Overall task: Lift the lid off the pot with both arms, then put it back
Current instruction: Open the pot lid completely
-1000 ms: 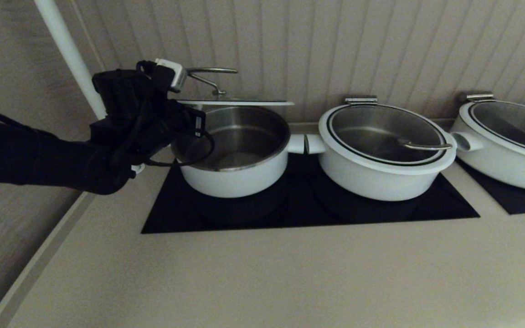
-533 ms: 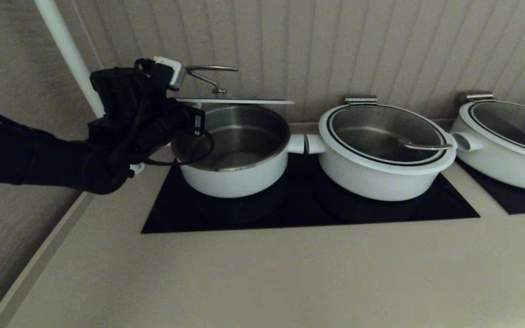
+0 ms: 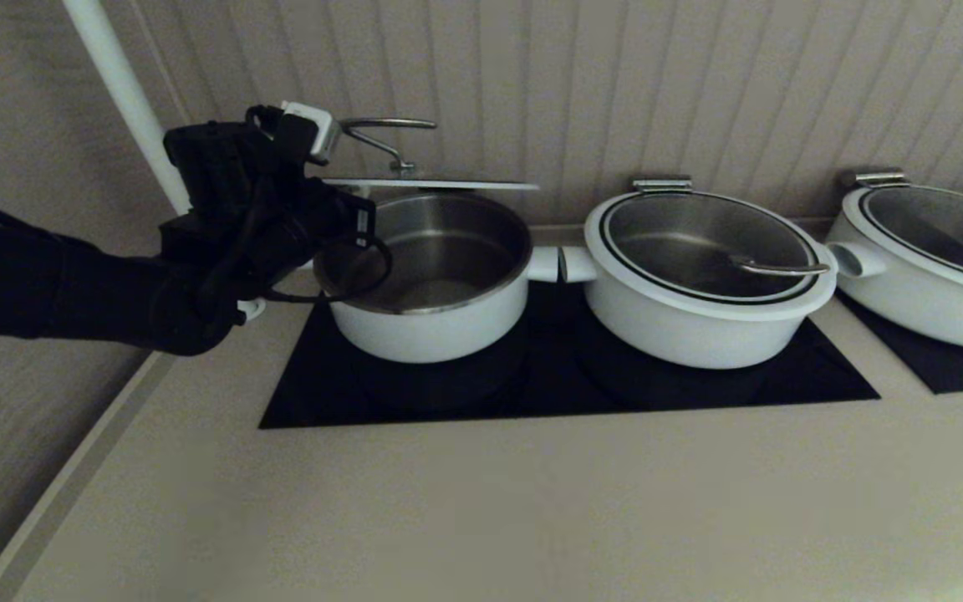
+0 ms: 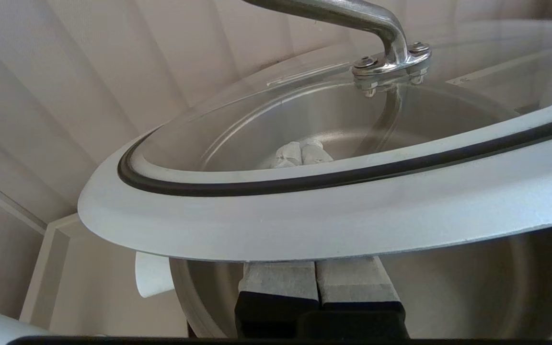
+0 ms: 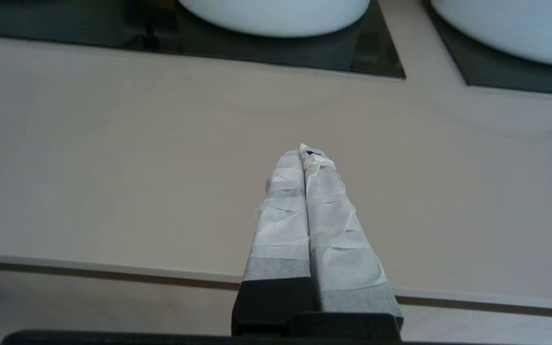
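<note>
one arm works: left gripper (image 3: 339,196) under near-left edge of lid (image 3: 431,184), taped fingers (image 4: 300,153) pressed together with nothing between, lid rim resting on top of them. lid raised clear above pot (image 3: 431,284), tilted steeply with front edge up, steel handle (image 3: 385,134) up. pot open, on black cooktop (image 3: 565,376), stub handle almost touching wider pot (image 3: 703,284) beside it. right gripper (image 5: 307,153) fully closed, empty, parked above beige counter (image 5: 113,158), not seen in head view.

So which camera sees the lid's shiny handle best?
The head view: the whole handle shows above the lid, beside the left gripper. The left wrist view shows only its bolted foot and part of the bar. The right wrist view shows none.
</note>
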`<state>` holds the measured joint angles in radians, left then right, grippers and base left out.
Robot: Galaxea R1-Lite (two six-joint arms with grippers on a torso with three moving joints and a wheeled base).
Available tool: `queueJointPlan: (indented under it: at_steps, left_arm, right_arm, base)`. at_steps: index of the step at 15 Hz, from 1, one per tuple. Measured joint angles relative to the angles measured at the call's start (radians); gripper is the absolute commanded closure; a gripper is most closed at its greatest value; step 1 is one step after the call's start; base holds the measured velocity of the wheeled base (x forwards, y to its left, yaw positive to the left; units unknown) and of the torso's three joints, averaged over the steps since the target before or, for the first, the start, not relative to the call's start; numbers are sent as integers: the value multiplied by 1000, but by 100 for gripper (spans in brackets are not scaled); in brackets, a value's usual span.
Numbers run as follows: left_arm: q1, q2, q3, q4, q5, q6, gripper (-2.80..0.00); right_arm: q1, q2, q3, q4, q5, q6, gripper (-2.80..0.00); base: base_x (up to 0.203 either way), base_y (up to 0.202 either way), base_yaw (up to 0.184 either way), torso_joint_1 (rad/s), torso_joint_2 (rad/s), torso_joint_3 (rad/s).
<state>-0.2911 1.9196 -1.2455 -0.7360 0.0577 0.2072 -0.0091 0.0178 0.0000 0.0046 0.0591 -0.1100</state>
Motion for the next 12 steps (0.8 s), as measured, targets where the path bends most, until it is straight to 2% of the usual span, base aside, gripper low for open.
queueJointPlan:
  at_steps: [6,12]
  left_arm:
    - [3,17,-95,6,-2,4,0]
    - [3,29,-132,0,-1,5,0]
  right_arm:
    - [0,-14,0,0,0,0,0]
    - [0,-16,0,0,0,0,0]
  base:
    - [0,0,0,0,0,0]
    - [0,0,0,0,0,0]
